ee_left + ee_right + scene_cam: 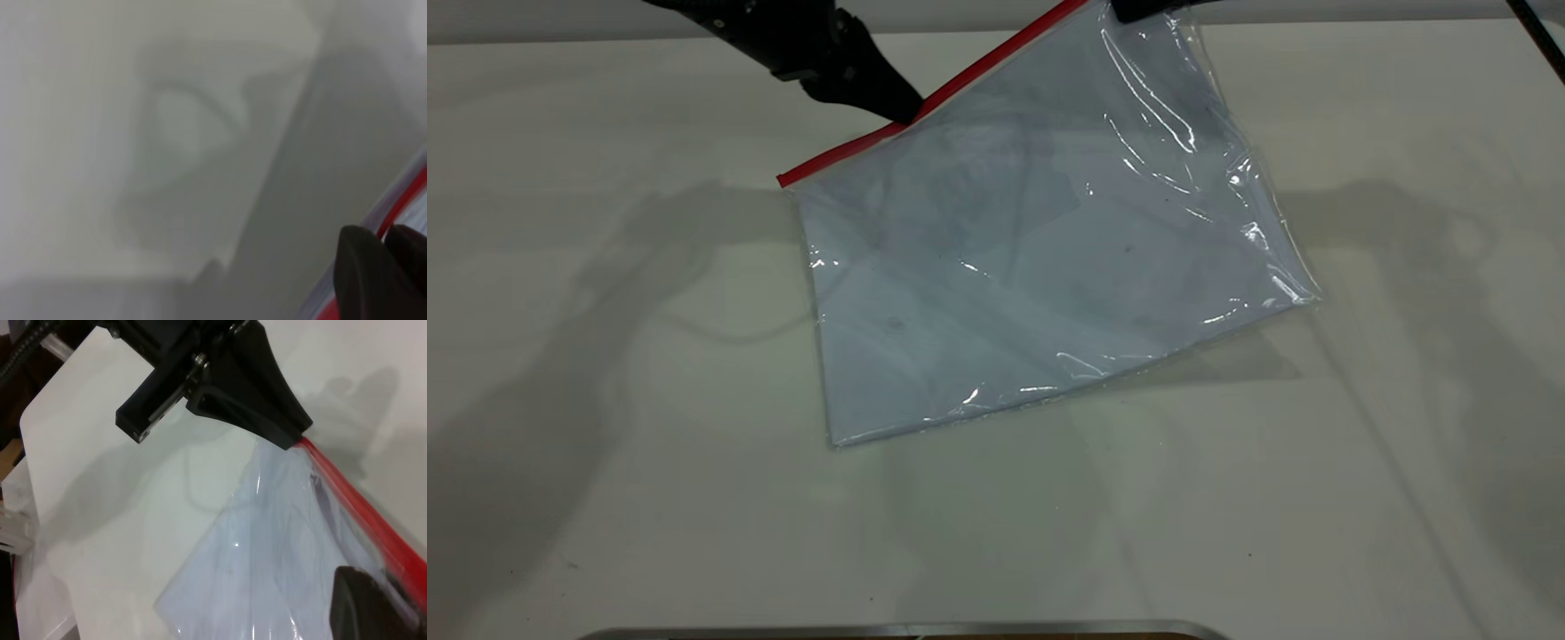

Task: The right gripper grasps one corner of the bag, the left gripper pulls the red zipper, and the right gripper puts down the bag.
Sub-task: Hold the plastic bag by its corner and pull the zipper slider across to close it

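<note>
The right gripper (1138, 9) is pinching the limp, slippery bag (1049, 258) at its twelve-o'clock corner; the left gripper (903, 108) is pinching the red zipper (854, 149)

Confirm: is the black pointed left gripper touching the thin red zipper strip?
Touching. In the right wrist view the left gripper closes right on the red zipper; the exterior view shows its tip meeting the strip too.

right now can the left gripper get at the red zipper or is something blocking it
Probably yes: the left gripper is already at the red zipper, its fingers closed around the strip. The right gripper holds the bag up by the far corner, and nothing lies between.
</note>
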